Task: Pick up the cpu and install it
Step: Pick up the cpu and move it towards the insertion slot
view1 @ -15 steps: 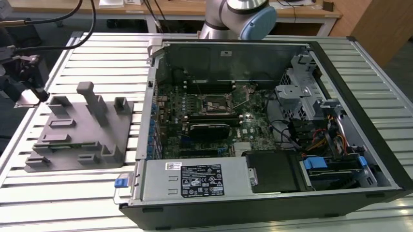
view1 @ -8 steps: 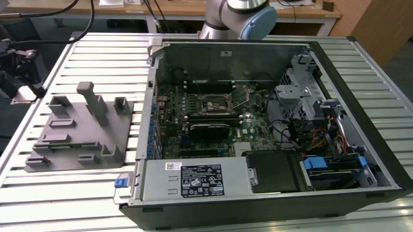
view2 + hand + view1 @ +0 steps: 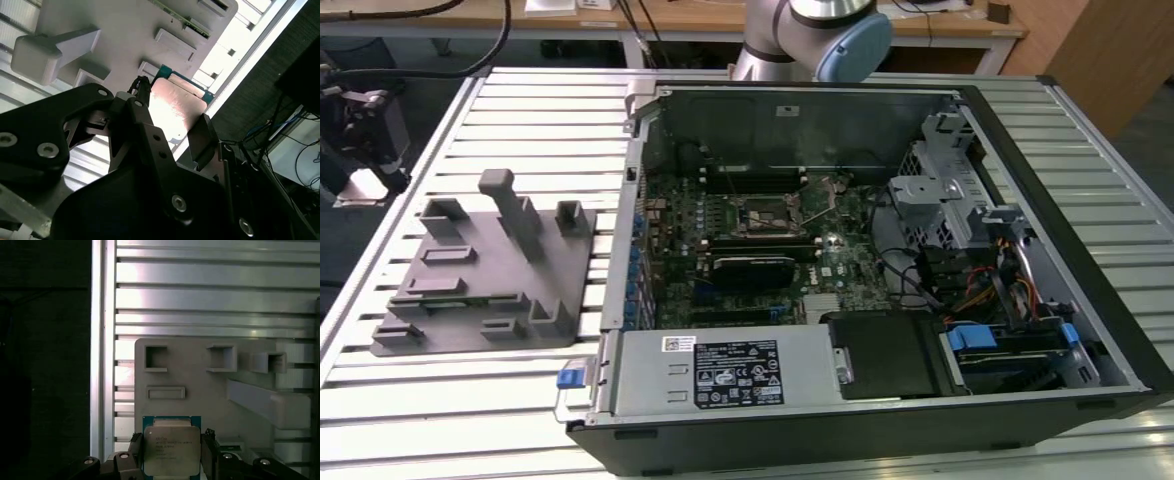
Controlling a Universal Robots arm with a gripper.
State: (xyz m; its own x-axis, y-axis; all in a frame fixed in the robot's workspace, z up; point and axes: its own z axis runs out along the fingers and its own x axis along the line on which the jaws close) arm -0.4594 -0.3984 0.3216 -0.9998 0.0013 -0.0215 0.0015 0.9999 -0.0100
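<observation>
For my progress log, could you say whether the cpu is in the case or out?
Out: the end effector grips the cpu over the grey tray, outside the case.

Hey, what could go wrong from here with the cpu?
The hand straddles the cpu, which it holds in the air near the grey tray's edge by the table rim; an uneven grip might tilt it or let it fall. The socket sits deep inside the computer case, so lowering it there looks tight.

The cpu point(image 3: 171, 447) is cut off by the picture's edge in the first wrist view — and in the second wrist view the tool point(image 3: 172, 110) covers part of it, with glare washing out the rest. The arm point(image 3: 807, 35) runs out of the exterior view.
</observation>
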